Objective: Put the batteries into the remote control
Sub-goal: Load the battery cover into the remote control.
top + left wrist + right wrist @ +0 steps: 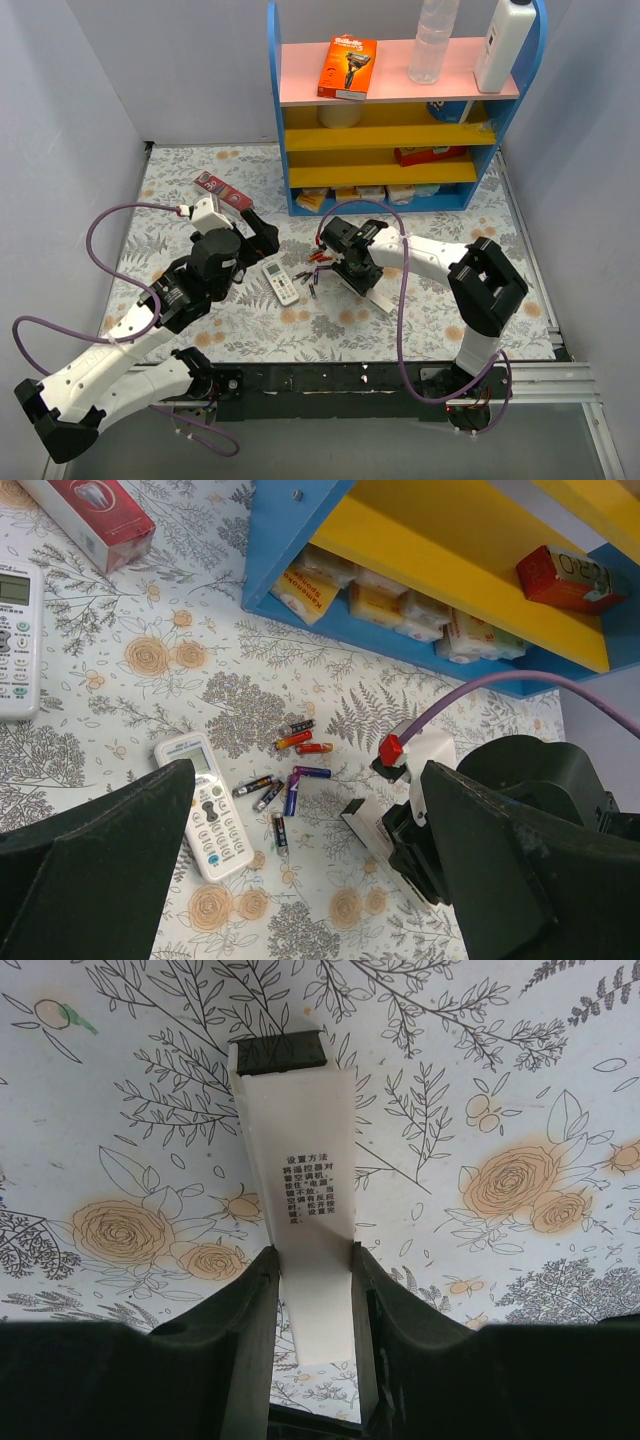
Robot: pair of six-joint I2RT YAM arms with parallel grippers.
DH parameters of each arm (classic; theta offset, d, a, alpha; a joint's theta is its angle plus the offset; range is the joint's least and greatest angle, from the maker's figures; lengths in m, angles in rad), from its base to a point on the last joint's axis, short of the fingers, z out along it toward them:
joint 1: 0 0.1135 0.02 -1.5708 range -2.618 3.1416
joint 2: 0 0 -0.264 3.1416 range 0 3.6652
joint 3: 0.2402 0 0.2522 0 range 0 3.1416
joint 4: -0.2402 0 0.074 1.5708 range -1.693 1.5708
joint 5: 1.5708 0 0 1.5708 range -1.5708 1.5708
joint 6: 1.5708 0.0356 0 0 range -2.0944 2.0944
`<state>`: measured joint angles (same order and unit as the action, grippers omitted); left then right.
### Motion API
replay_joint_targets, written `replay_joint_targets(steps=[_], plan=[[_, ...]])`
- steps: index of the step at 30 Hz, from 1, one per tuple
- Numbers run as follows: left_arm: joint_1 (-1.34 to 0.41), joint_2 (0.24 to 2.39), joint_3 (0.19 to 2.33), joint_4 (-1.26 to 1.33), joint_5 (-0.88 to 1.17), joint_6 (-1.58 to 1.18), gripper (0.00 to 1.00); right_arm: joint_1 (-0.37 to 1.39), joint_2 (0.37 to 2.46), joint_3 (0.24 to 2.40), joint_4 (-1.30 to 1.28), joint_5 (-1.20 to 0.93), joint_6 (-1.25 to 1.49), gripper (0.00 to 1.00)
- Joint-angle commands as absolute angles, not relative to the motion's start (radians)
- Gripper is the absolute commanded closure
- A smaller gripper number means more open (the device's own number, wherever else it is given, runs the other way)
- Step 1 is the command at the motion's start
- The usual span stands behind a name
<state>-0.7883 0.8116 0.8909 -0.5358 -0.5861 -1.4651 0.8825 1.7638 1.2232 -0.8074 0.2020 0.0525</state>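
My right gripper [314, 1290] is shut on a white remote control [300, 1150] that lies back-up on the table, printed text facing up and a dark section at its far end. From above, that remote [378, 297] juts out toward the table's front from the right gripper [352, 268]. Several small batteries [290, 775], red, blue and black, lie scattered on the cloth to its left; the top view shows the batteries [312, 272] too. My left gripper [310, 880] hovers open and empty above them; from above, the left gripper [262, 236] is left of the batteries.
A second small white remote [205, 805] lies face-up left of the batteries, and a larger one [12, 640] sits further left. A red box [222, 190] lies at the back left. A blue and yellow shelf unit [400, 110] stands at the back.
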Motion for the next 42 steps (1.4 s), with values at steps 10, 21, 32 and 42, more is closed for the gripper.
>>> replay_joint_targets(steps=[10, 21, 32, 42], plan=[[-0.784, 0.838, 0.91, -0.499, -0.592, -1.437, 0.02, 0.864, 1.793, 1.236, -0.815, 0.179, 0.045, 0.76], [-0.784, 0.853, 0.908, -0.483, -0.589, -1.439, 0.02, 0.862, 1.776, 1.256, -0.862, 0.152, 0.006, 0.74], [-0.784, 0.857, 0.91, -0.479, -0.587, -1.445, 0.02, 0.864, 1.767, 1.247, -0.861, 0.144, -0.023, 0.69], [-0.785, 0.856, 0.911, -0.483, -0.583, -1.454, 0.02, 0.862, 1.756, 1.25, -0.864, 0.13, -0.054, 0.65]])
